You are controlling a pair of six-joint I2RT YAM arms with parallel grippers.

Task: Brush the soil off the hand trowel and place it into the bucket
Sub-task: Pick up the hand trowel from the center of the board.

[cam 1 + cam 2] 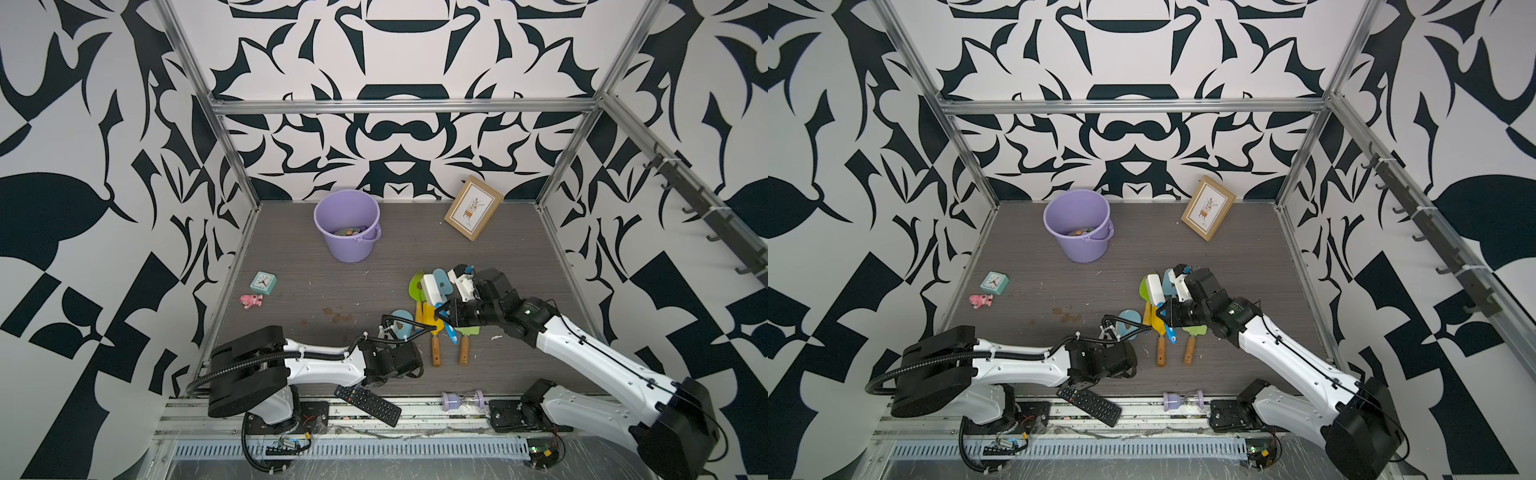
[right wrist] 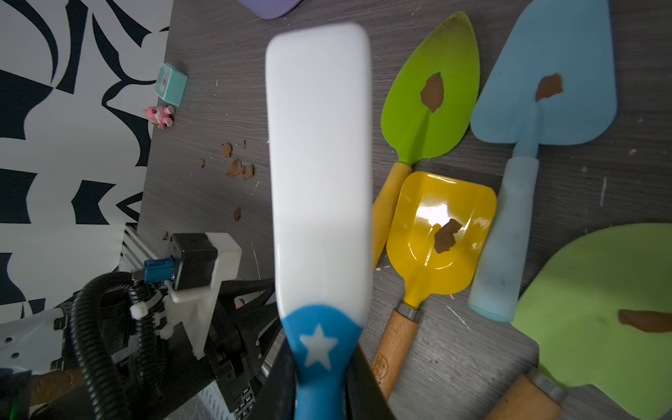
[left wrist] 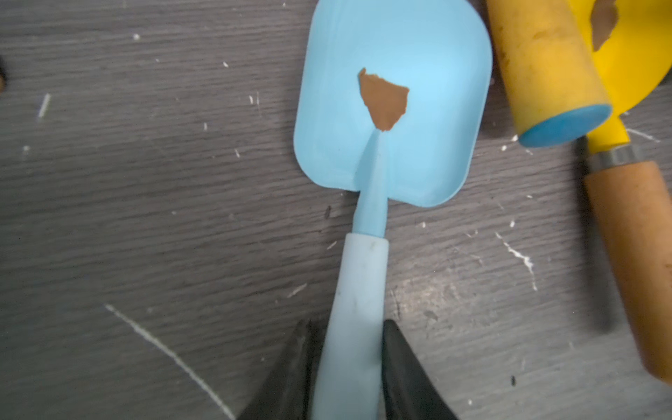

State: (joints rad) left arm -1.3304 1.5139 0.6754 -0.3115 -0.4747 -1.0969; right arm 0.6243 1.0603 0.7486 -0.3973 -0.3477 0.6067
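A pale-blue hand trowel (image 3: 418, 152) lies flat on the grey table, with a brown patch of soil (image 3: 383, 100) on its square blade. My left gripper (image 3: 347, 325) is shut on its handle, a finger pressed to each side. In both top views this trowel (image 1: 405, 318) (image 1: 1128, 320) shows just beyond the left gripper (image 1: 395, 334). My right gripper (image 2: 320, 363) is shut on the blue star-marked handle of a white brush (image 2: 320, 145), held above the other trowels (image 1: 432, 289). The lilac bucket (image 1: 349, 249) (image 1: 1081, 249) stands at the back left, upright, with something inside.
Beside the brush lie a green trowel (image 2: 432, 91), a blue pointed one (image 2: 545, 91), a yellow one (image 2: 442, 225) and a pale-green one (image 2: 600, 309), each soiled. Loose soil crumbs (image 1: 338, 318) dot mid-table. Picture frame (image 1: 473, 208), clock (image 1: 263, 283), pink toy (image 1: 251, 300), remote (image 1: 368, 405), hourglass (image 1: 462, 400).
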